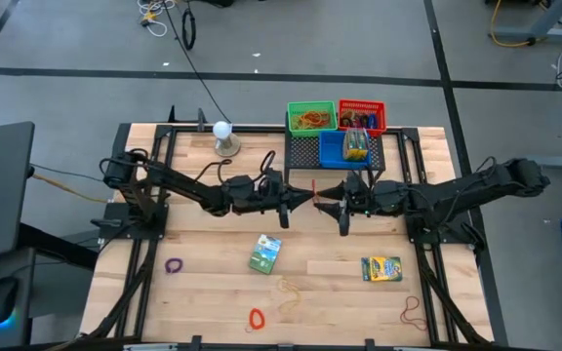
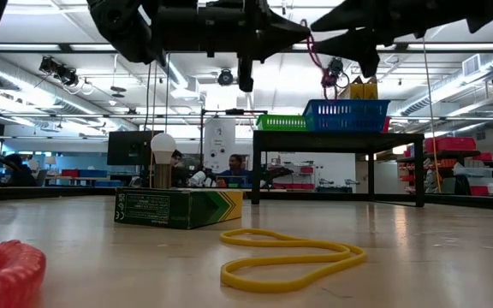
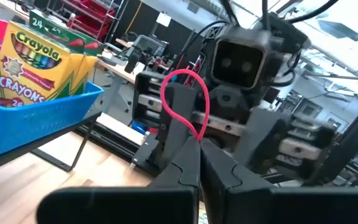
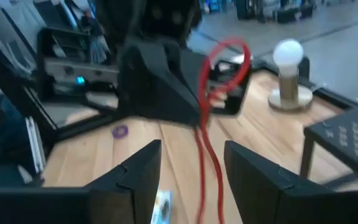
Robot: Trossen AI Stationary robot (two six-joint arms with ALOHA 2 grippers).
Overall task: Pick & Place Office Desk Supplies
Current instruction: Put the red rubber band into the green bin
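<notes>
A red rubber band (image 4: 207, 149) is held in the air above the middle of the table, in front of the black mesh rack (image 1: 305, 156). My left gripper (image 1: 307, 198) reaches in from the left and is shut on it. Facing it from the right, my right gripper (image 4: 191, 168) is open, one finger on each side of the band's hanging strands without touching them. On the table lie a green crayon box (image 1: 264, 253), a yellow-green crayon box (image 1: 381, 268), a purple loop (image 1: 173, 264), a red loop (image 1: 256, 318) and thin rubber bands (image 1: 291, 288). My left gripper pinches the red rubber band between its two fingertips (image 3: 188, 158), coming in about level from the table's left. A loop of the band (image 3: 185, 81) stands up past the fingertips. In the right wrist view, the rest (image 4: 211, 186) hangs slack below, clear of the table.
Green (image 1: 311, 118), red (image 1: 361, 115) and blue (image 1: 344, 146) bins sit on the rack at the far edge; the blue one holds crayon boxes (image 3: 33, 68). A white ball on a round stand (image 1: 224, 132) is at the far left. The loose things on the table lie along the near half.
</notes>
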